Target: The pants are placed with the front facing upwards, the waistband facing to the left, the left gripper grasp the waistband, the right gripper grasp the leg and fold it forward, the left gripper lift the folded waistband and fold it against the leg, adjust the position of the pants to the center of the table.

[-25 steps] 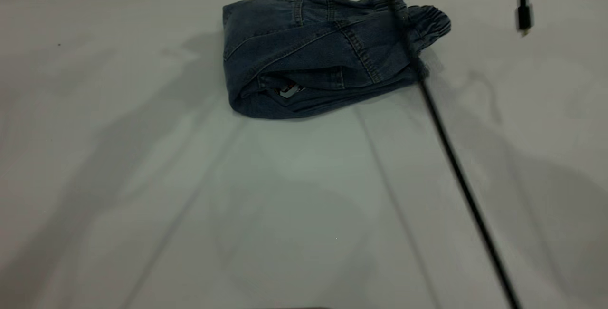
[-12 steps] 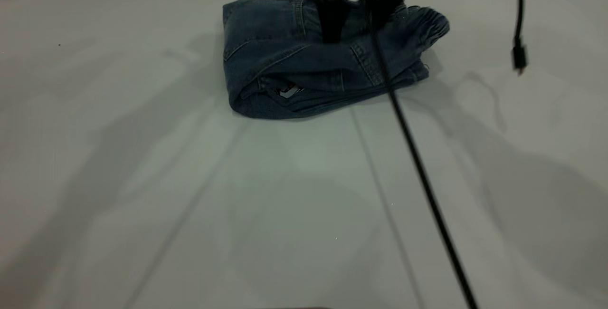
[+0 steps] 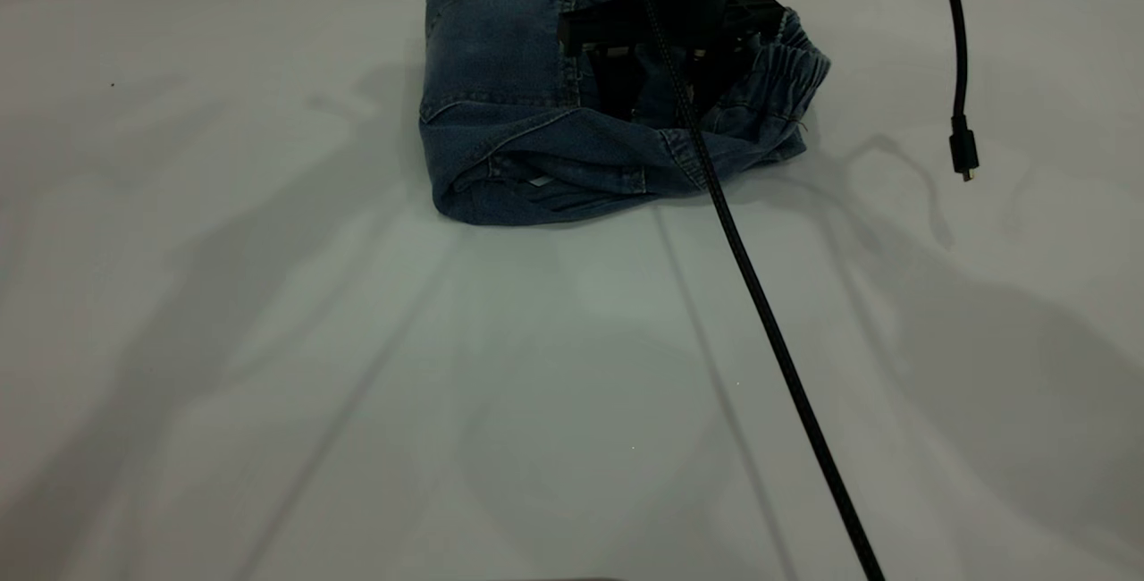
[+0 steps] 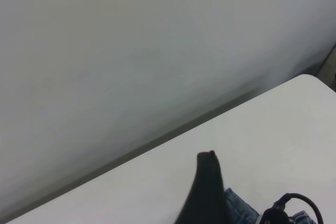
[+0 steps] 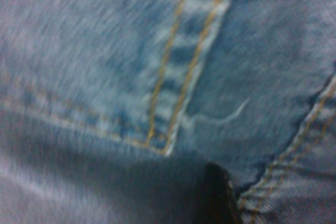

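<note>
One pants (image 3: 509, 130) bundle — one gripper, seemingly right gripper (image 3: 657, 107), pressing.

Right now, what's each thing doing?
Pants: folded in a bundle, lying at the table's far side.
Waistband: bunched, at the bundle's right end.
Right pincer: open, pressing down on the pants.
Left pincer: raised well away from the pants.
Hanging cable: unplugged, dangling above the table.
</note>
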